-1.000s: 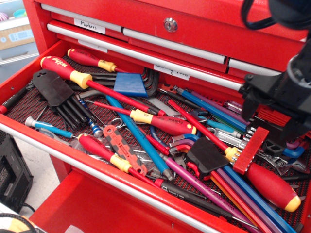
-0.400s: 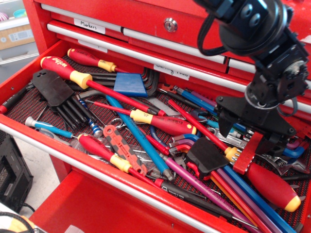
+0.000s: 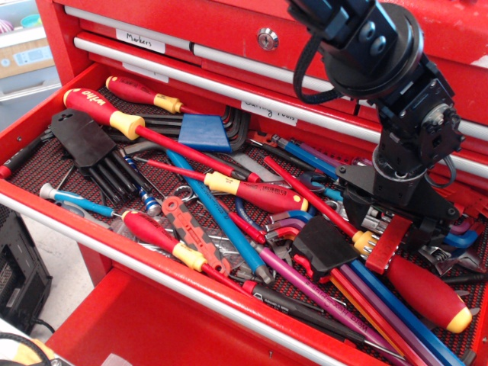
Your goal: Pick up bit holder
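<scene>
The red tool chest has one drawer open, crammed with tools. The black arm hides the drawer's back right. Its jaws sit down over the bit holder, covering its upper end; I cannot tell whether they are clenched. Five red-handled screwdrivers show.

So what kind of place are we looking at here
Most likely a workshop or garage: an open drawer of a red tool chest, packed with screwdrivers and hex-key sets, with labelled drawers above. The gripper is down over the red bit holder.
</scene>
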`<state>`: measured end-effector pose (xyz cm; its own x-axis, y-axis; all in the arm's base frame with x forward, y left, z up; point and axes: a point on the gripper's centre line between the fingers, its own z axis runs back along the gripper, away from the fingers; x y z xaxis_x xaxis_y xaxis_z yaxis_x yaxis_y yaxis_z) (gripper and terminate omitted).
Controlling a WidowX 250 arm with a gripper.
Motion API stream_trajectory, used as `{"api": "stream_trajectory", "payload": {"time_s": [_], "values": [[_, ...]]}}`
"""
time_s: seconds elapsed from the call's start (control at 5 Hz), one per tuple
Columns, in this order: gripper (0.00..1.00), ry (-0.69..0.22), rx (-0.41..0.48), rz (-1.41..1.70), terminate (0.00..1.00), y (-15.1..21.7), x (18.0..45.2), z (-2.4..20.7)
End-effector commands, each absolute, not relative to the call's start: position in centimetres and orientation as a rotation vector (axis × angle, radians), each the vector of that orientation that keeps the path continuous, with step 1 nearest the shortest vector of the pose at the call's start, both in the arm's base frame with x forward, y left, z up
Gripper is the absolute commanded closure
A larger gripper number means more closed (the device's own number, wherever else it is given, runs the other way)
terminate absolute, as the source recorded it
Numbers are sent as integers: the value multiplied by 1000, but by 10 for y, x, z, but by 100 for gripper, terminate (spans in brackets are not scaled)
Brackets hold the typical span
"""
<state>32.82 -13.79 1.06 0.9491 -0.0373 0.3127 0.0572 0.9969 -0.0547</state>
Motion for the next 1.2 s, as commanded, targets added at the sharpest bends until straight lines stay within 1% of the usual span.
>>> {"api": "stream_trajectory", "payload": {"time_s": [0.0,0.2,0.4,0.6,0.8,1.0], "values": [[100,-337,-64,-45,0,-147,331,19],[100,-312,-24,-53,0,-145,330,38],[100,-278,57,-68,0,-145,330,78],[100,-237,138,-70,0,-142,326,127],[100,-234,197,-35,0,-142,322,176],[100,-221,214,-45,0,-143,324,201]]}}
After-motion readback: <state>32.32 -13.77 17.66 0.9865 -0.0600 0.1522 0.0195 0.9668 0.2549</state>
